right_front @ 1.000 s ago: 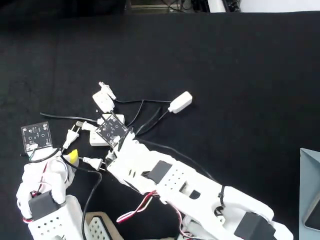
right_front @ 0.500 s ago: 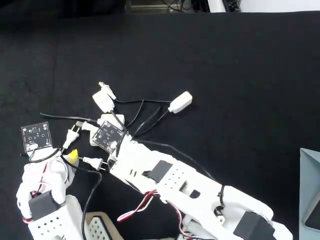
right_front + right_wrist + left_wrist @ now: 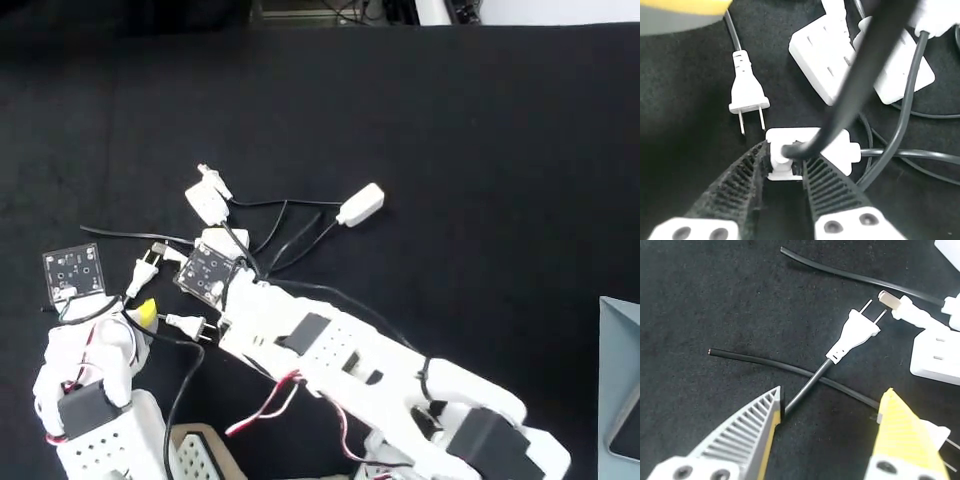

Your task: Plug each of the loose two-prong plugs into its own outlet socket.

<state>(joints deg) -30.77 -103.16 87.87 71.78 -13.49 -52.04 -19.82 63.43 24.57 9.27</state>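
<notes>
My right gripper [image 3: 785,156] is shut on a white plug [image 3: 815,147] whose black cord rises past the camera. A loose two-prong plug [image 3: 747,95] lies just ahead with its prongs toward the gripper, and two white outlet blocks [image 3: 827,55] lie farther off. In the high view this gripper [image 3: 222,316] is beside the same loose plug [image 3: 185,323]. My left gripper [image 3: 834,391] stands open low over the cloth, a black cord running between its fingers to another white two-prong plug [image 3: 855,330]. Beside that plug is a white outlet block [image 3: 935,350].
Black cords [image 3: 270,235] tangle around the outlet blocks [image 3: 205,205] at the table's left centre. A white adapter [image 3: 360,203] lies to their right. A grey box edge [image 3: 620,370] stands at the right border. The black cloth to the right and far side is bare.
The right arm's wrist has shifted a little to the left and toward the front edge with the plug held. The left arm has kept still.
</notes>
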